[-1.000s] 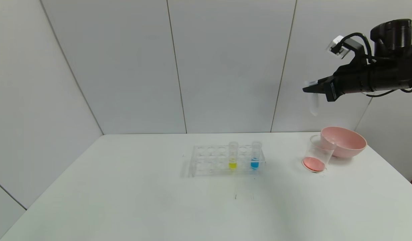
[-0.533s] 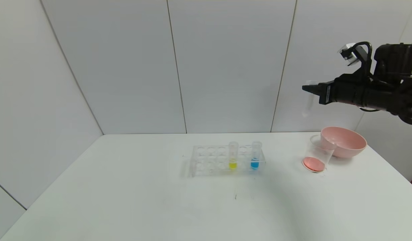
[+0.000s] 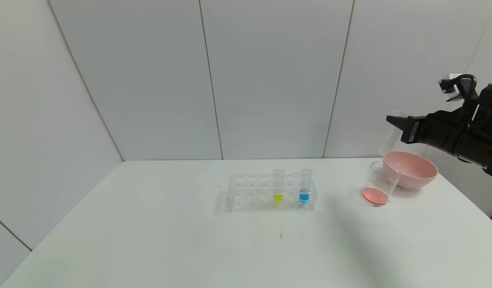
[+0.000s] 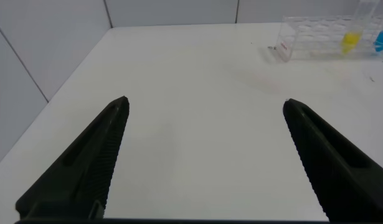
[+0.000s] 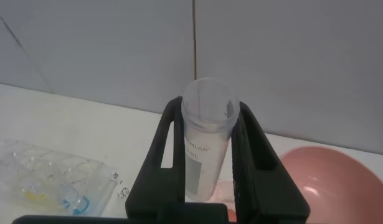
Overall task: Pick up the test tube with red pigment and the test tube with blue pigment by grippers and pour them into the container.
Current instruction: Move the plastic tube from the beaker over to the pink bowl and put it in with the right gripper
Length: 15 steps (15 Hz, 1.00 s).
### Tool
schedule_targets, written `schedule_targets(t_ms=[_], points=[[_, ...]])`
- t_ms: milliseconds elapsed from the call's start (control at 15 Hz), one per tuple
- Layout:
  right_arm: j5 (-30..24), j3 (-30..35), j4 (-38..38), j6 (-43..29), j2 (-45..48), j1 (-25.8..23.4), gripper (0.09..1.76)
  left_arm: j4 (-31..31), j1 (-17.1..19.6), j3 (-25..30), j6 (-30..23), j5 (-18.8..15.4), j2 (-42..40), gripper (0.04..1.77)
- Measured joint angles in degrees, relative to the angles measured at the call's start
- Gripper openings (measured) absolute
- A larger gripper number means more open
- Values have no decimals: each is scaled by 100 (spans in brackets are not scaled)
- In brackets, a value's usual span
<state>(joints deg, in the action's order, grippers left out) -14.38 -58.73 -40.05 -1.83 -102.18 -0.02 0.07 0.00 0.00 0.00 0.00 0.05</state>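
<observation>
Now, up beside the pink bowl (image 3: 409,170): right end effector (image 5: 207,134) raised above its near rim, clenched on an emptied clear test tube (image 5: 207,143), tube upright with its open mouth up. No red liquid visible in that held tube; presumably the test tube with red pigment, though cannot tell from its contents. Just in front of the bowl and touching its side: the container (image 3: 379,184), standing upright, holding a shallow layer of red-orange liquid at its base. Well to the left of the bowl, mid-worktop (image 3: 190,240): clear tube rack (image 3: 269,192), carrying the test tube with blue pigment (image 3: 305,186) upright in the end nearest the bowl, and a yellow tube (image 3: 278,186) upright two slots farther from the bowl. Far from the bowl, over the bare left part of the worktop: left end effector (image 4: 203,155), released, fingers (image 4: 85,168) spread wide, grasping nothing.
</observation>
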Motion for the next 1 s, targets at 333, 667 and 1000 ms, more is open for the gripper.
schedule_targets(t_ms=[333,667,1000], points=[[-17,96,-156,-90,-178,-394,49,-2,0,0,0,0,0,176],[-149,-595,-196,77,-892,-1253,49,-2,0,0,0,0,0,176],[-167,-1200,-853,363,-1926,-1716,49,-2,0,0,0,0,0,176]])
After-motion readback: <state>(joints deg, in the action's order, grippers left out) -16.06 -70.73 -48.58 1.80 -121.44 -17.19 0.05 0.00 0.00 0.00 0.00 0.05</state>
